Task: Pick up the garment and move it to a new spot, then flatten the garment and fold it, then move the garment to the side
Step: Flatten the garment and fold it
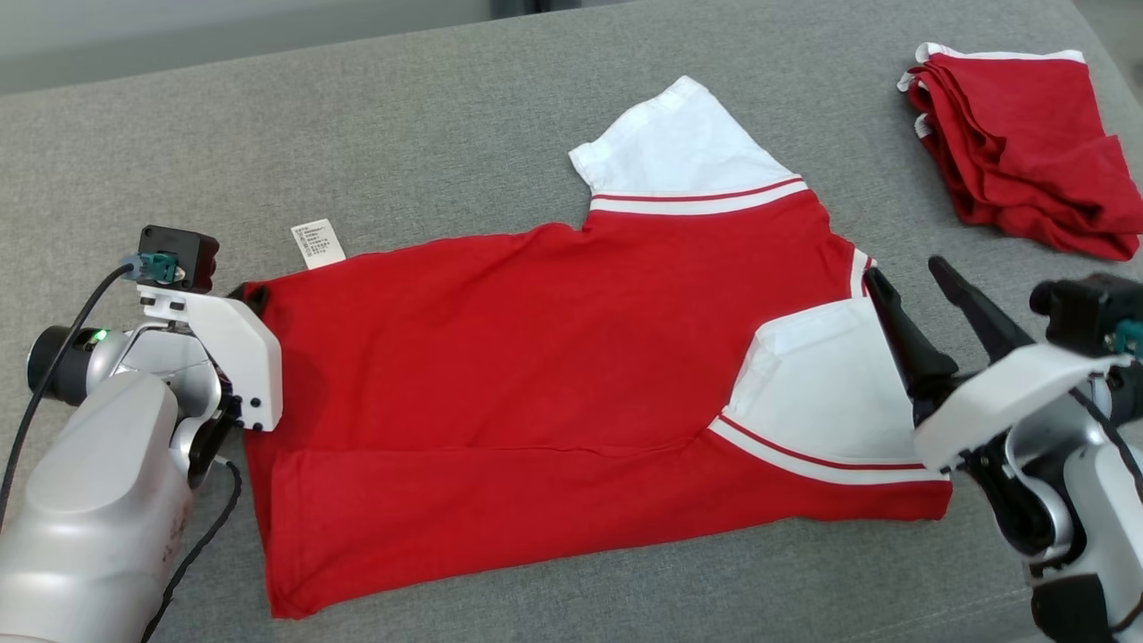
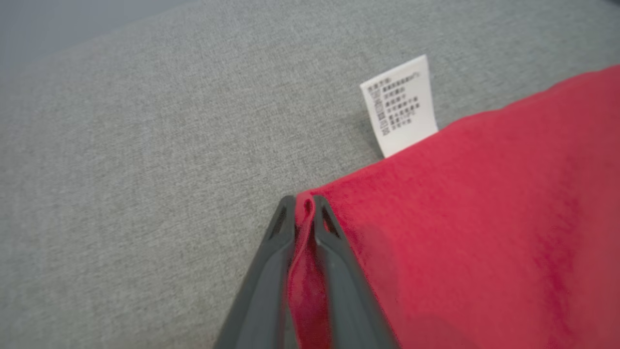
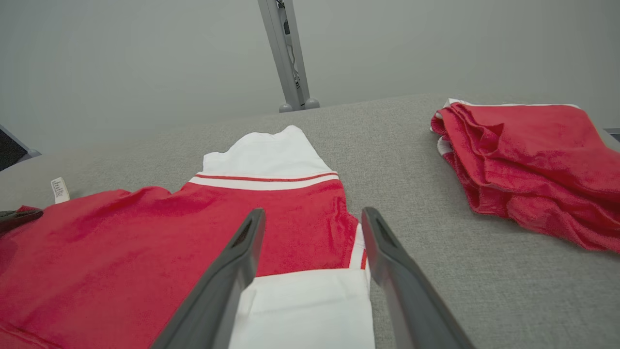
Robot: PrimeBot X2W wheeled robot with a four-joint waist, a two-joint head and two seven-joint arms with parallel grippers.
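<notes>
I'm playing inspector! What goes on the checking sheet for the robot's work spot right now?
Surface: grey cloth surface, flat.
Job's things: red shirt with white sleeves, spread out, near sleeve folded in; a white care label sticks out at its edge.
Clutter: folded red clothes at the far right.
End effectors: left end effector shut on the red shirt's corner; right end effector open, by the near white sleeve.
Cables: black cable beside the left arm.
Surroundings: grey wall, metal post behind.
</notes>
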